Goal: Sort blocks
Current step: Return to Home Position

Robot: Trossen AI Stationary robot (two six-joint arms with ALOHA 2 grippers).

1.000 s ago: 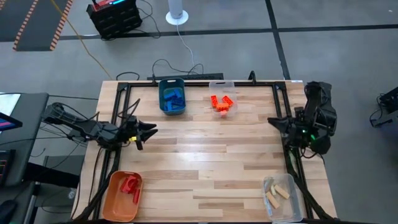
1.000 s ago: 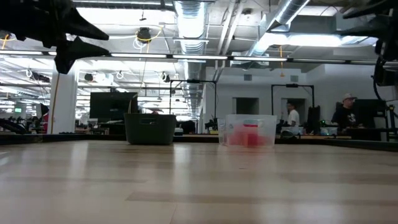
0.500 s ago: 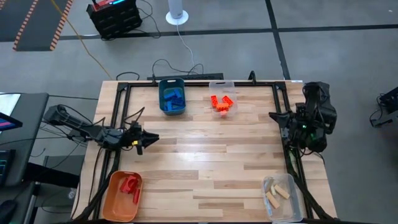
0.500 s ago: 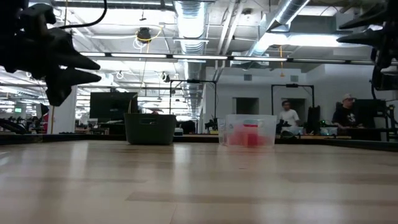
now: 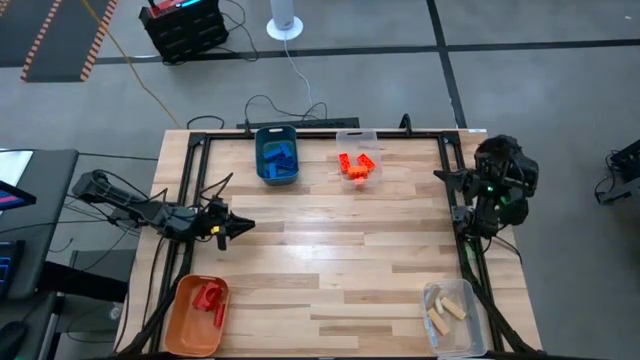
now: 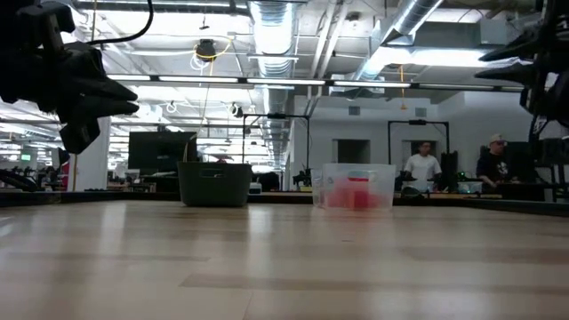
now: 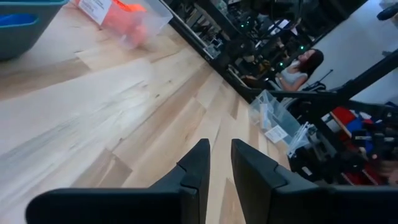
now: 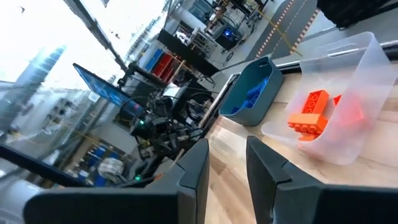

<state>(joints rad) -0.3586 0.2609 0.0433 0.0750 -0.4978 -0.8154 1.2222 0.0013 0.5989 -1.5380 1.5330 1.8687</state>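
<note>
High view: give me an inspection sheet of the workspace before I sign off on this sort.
Surface: wooden table, only four bins on it.
Job's things: blue blocks in teal bin; orange blocks in far clear bin; red blocks in orange bin; wood blocks in near clear bin.
Clutter: nothing seen.
Grippers: left gripper and right gripper at opposite edges, slightly open, empty.
Cables: black cables at far edge.
Surroundings: grey floor, a black case and cables beyond the table.

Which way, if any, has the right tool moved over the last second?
Yes. In the high view the right tool has shifted toward the far edge of the table, farther from the clear bin at the near right corner.
</note>
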